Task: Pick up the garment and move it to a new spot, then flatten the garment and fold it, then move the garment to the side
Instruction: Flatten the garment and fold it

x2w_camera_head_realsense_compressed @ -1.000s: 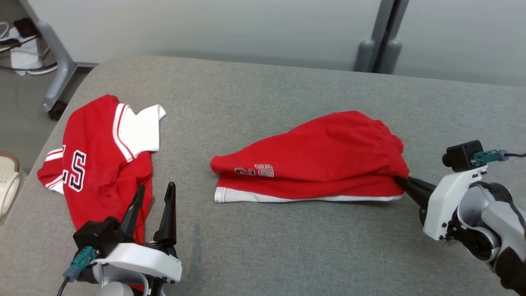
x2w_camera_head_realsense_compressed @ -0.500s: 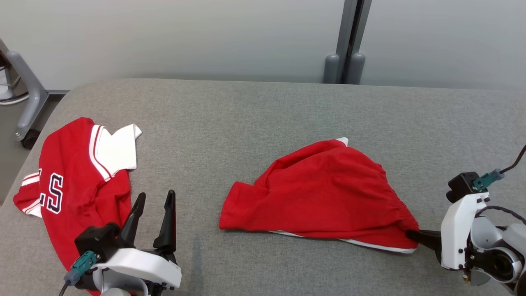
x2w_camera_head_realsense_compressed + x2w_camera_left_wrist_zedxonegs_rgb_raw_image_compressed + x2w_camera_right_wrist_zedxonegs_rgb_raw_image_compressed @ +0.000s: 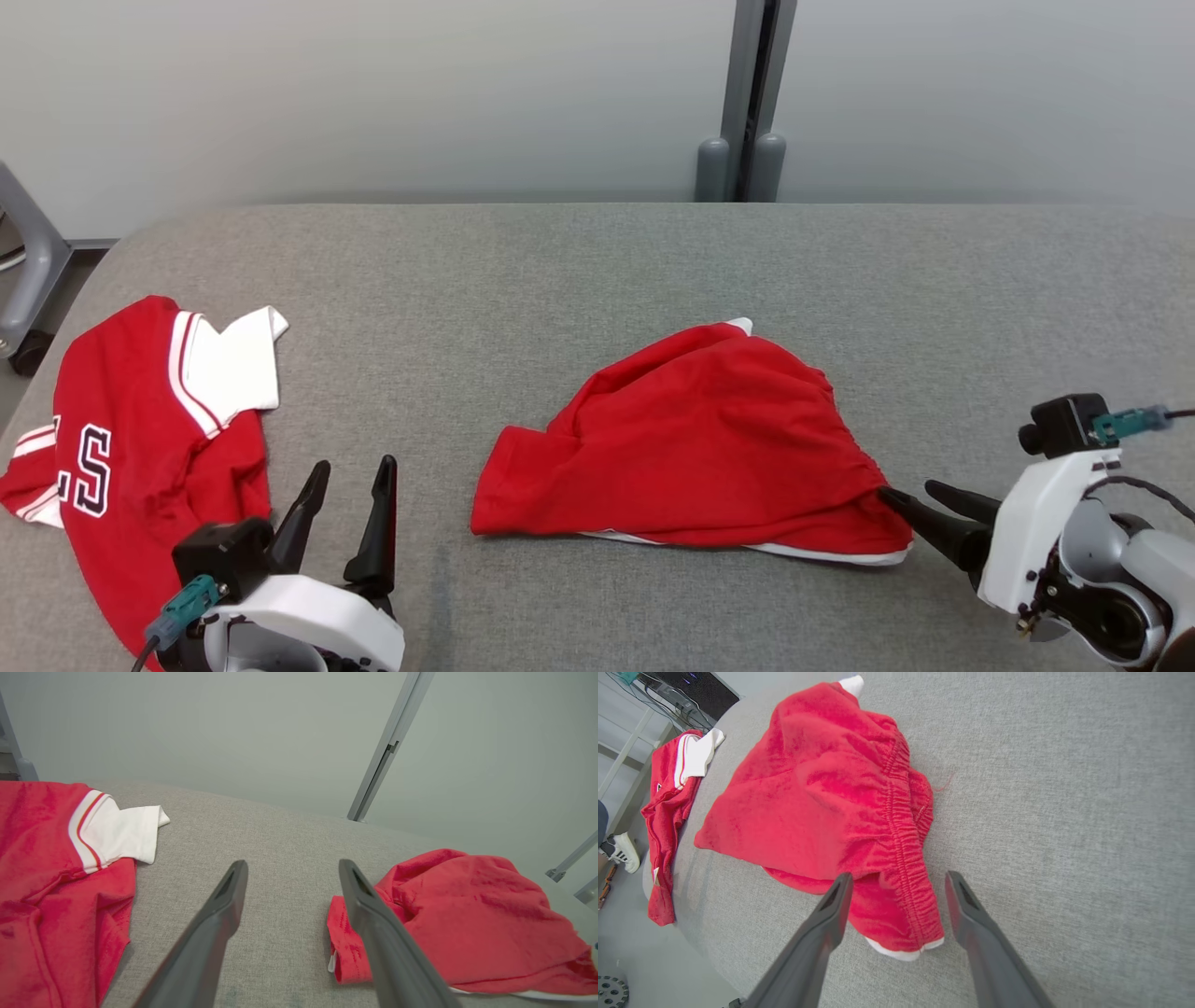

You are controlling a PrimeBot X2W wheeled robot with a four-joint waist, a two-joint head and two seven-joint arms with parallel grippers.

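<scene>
Right claw (image 3: 906,489) stands released, fingers astride the elastic edge of the red shorts (image 3: 700,439), open grey table (image 3: 980,308) alongside.

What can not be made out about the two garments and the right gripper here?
Head view, red jersey: lettering beyond the S is lost in a fold.
Head view, jersey's lower end: behind the left gripper and its body.
Head view, red shorts: lower layers covered by the top cloth; a thin white hem peeks out.
Right wrist view, right gripper: open around the waistband corner; contact with the cloth cannot be told.
</scene>
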